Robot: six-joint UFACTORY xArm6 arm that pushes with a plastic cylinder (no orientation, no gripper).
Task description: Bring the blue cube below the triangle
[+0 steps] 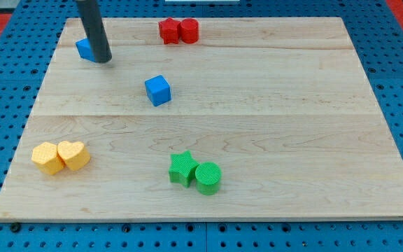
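A blue cube lies on the wooden board, left of centre in the upper half. A blue triangle block sits near the top left corner, partly hidden behind my rod. My tip rests at the triangle's right side, touching or almost touching it. The cube lies to the lower right of my tip, well apart from it.
Two red blocks sit side by side at the top edge. A yellow hexagon and a yellow heart touch at the lower left. A green star and a green cylinder touch at the bottom centre.
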